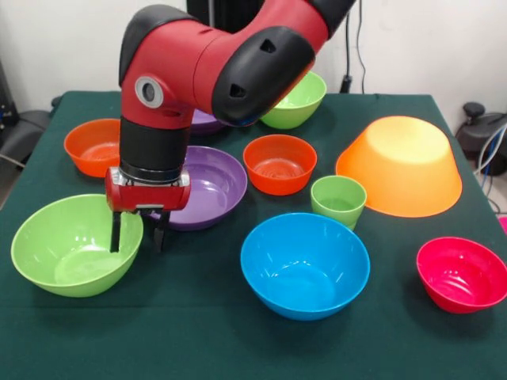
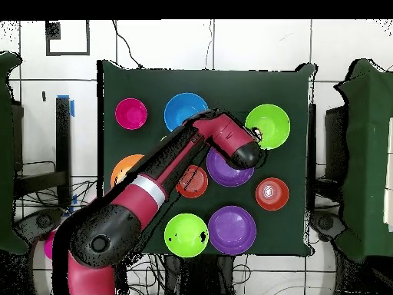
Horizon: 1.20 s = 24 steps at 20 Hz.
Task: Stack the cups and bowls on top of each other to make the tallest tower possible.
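Observation:
My gripper is open and straddles the right rim of a light-green bowl at the front left; one finger is inside the bowl, the other outside. A wide purple bowl lies just behind it. One light-green cup stands upright mid-table, between an orange-red bowl and the blue bowl. The large orange-yellow bowl lies upside down at the right. In the overhead view the gripper is at the rim of the green bowl; the cup is hidden under the arm.
A second orange-red bowl sits at the left and a pink-red bowl at the front right. A second green bowl and a second purple bowl sit at the back, partly behind the arm. All bowls stand singly on the green cloth.

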Available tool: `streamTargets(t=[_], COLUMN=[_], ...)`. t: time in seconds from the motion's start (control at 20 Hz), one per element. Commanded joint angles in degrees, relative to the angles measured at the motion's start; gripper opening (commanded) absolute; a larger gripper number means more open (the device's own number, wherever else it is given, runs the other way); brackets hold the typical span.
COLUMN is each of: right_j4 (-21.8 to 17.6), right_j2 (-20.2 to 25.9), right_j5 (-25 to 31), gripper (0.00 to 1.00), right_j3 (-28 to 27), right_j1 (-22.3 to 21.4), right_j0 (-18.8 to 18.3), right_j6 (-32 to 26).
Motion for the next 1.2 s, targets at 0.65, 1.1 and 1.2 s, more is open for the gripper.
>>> streamTargets(t=[0.65,1.1,1.2], right_j4=[7.4,8.2,8.1], right_j2=[5.5,4.0,3.3], right_j5=[0.9,-1.7,-2.0], gripper=[0.0,0.0,0.0], right_j3=[-1.9,-0.7,-0.4], right_j1=[0.4,-0.5,-0.7], right_j0=[0.1,0.9,1.2], right_j6=[7.9,11.3,11.9])
